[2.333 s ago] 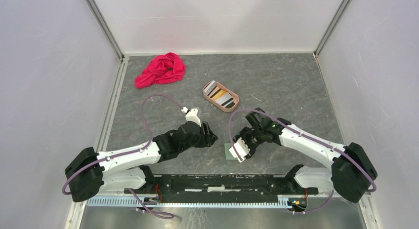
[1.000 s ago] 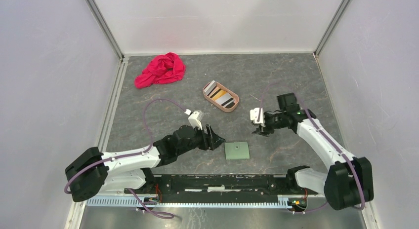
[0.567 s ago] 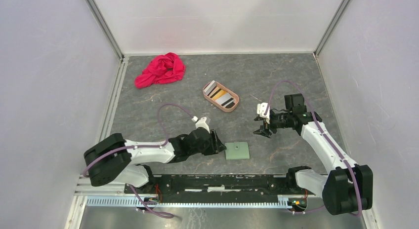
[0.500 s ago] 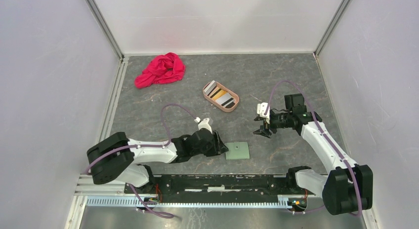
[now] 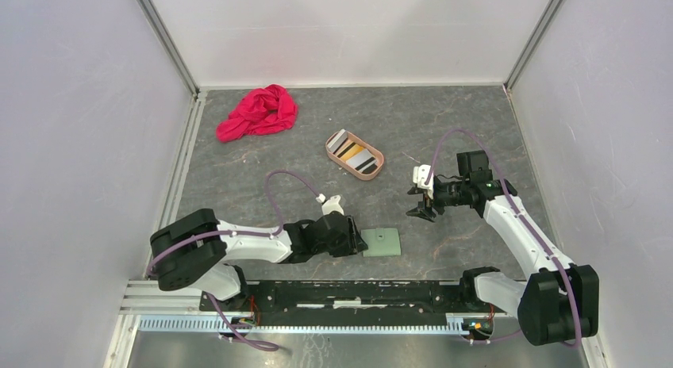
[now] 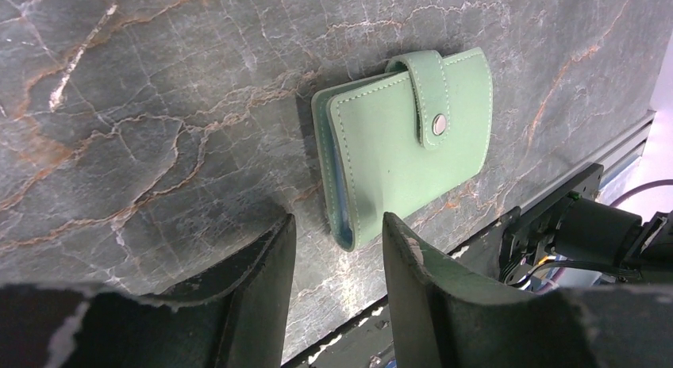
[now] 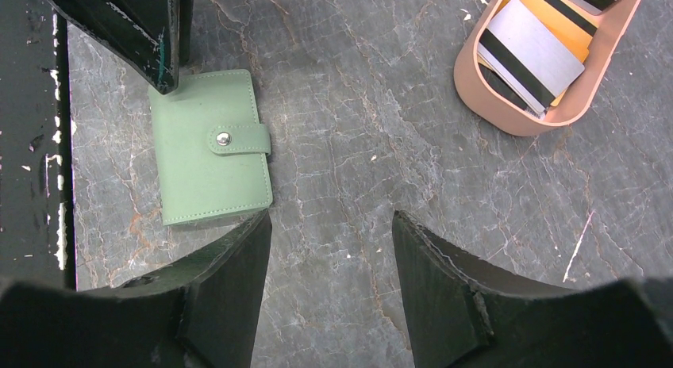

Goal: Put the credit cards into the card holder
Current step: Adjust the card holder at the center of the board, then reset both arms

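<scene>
Lying closed and snapped shut on the grey marbled tabletop (image 5: 262,178), the flat sage-green bifold card holder (image 5: 382,243) (image 6: 401,138) (image 7: 210,146) is straddled at one corner by the parted fingers of the left gripper (image 5: 359,243) (image 6: 337,225). Contact cannot be told. The orange, grey and white plastic credit cards (image 5: 355,155) (image 7: 532,51) are stacked in the pinkish-tan oval tray (image 5: 371,174) (image 7: 516,122). The right gripper (image 5: 418,203) (image 7: 329,225) is held open, apart from both.

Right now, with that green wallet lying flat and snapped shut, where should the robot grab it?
Probably the layered edge of the card holder that faces the left gripper, clear of the snap tab. It lies flat on the table, so only an edge offers purchase: come in low from that side, one finger beneath, one on top.
</scene>
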